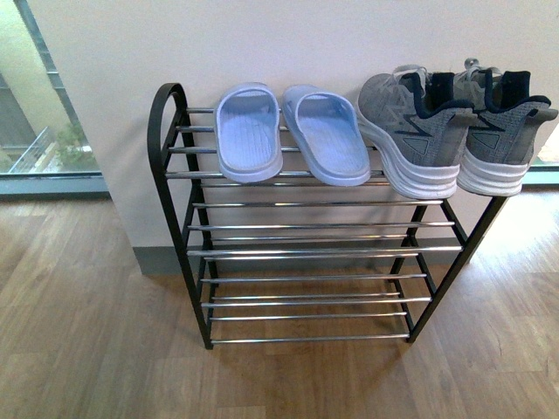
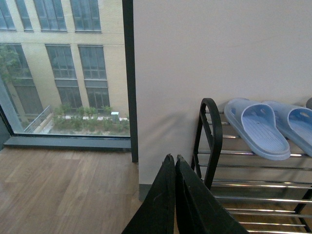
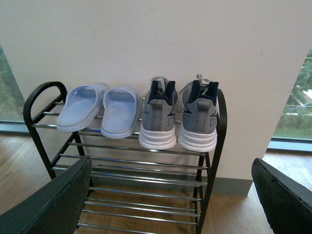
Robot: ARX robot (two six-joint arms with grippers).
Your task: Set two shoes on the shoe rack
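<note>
The shoe rack (image 1: pixel 179 188) stands against a white wall, black-framed with silver rods. On its top shelf two grey sneakers (image 1: pixel 410 131) (image 1: pixel 502 131) sit at the right, heels toward me, and two pale-blue slippers (image 1: pixel 248 131) (image 1: pixel 327 133) lie at the left. The right wrist view shows the same rack (image 3: pixel 214 146) with the sneakers (image 3: pixel 158 114) (image 3: pixel 199 114) and slippers (image 3: pixel 80 107) (image 3: pixel 121 111) side by side. My right gripper (image 3: pixel 170 195) is open and empty, back from the rack. My left gripper (image 2: pixel 172 158) is shut on nothing, back from the rack's left end (image 2: pixel 212 136) and the slippers (image 2: pixel 256 127). Neither arm appears in the front view.
The lower shelves (image 1: pixel 314 253) of the rack hold nothing. Wooden floor (image 1: pixel 79 332) spreads in front and to the left. A floor-level window (image 2: pixel 63 73) with a dark frame lies left of the wall, and another window (image 3: pixel 295 112) lies to the right.
</note>
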